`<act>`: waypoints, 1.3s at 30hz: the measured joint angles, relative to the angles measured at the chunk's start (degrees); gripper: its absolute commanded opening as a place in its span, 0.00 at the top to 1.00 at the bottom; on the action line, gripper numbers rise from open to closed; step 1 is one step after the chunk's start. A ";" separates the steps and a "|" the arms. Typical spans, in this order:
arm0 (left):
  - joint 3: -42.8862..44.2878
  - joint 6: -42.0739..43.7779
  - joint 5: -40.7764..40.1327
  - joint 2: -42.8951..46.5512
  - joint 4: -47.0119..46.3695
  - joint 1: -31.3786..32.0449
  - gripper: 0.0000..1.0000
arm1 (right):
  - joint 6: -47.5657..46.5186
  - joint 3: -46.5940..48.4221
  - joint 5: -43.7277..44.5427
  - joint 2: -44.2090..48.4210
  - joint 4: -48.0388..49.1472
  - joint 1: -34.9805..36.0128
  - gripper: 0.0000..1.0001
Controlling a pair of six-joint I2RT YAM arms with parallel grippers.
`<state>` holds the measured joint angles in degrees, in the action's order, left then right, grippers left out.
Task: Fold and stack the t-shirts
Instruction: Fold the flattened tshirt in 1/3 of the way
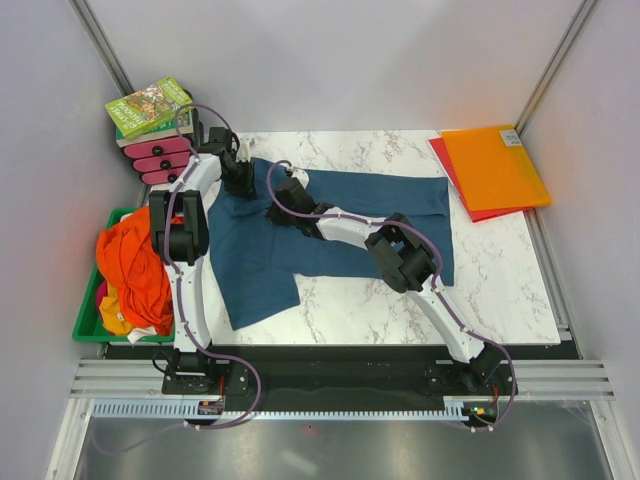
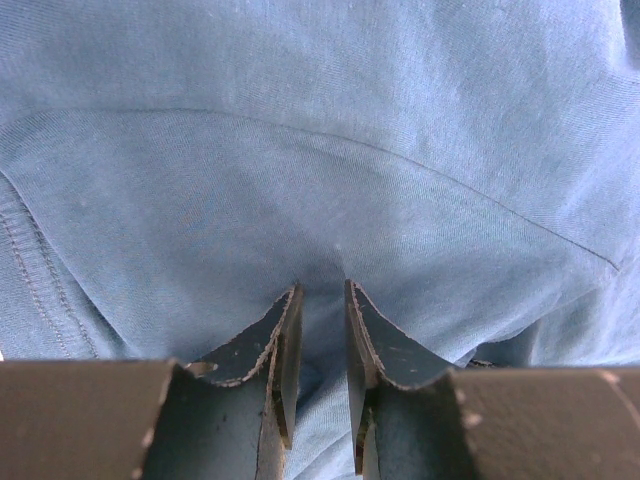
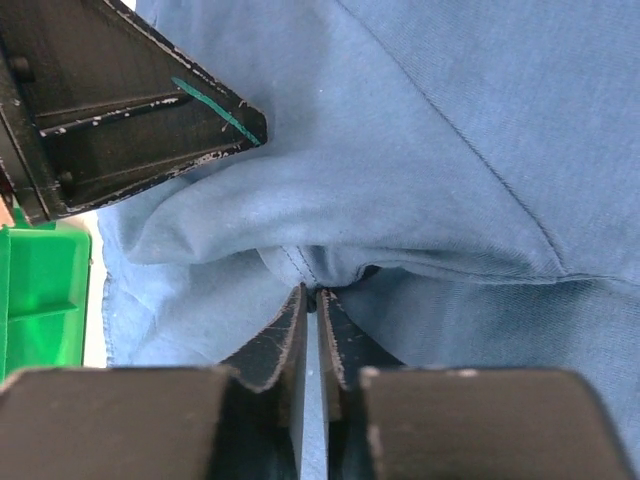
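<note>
Right jaws pinched on the blue shirt (image 1: 400, 200).
I see my left jaws nearly closed on a fold at its far-left corner, and my right jaws squeezed almost together on a fold just beside them. The shirt lies spread on the worktop (image 1: 500, 290); orange shirts (image 1: 135, 265) are heaped in the bin (image 1: 88, 325).

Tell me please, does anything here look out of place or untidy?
Two things. The orange shirts are heaped in the green bin and spill over its rim toward the table. The orange and red folders lie askew at the far right corner, jutting past the table's edge.
</note>
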<state>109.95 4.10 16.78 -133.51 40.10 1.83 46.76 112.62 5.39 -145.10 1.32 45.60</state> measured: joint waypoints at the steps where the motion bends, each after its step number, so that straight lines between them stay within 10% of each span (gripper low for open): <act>1: 0.00 0.00 0.04 0.00 -0.02 0.00 0.69 | 0.02 -0.24 0.11 0.02 0.33 0.00 0.90; 39: 0.09 -0.02 -0.15 -0.02 -0.02 -0.13 0.69 | -2.64 -21.09 3.98 13.49 2.71 2.97 1.00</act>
<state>110.04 4.08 16.62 -133.53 40.07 1.69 44.12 91.53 9.37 -131.61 4.03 48.58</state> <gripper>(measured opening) 0.307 0.007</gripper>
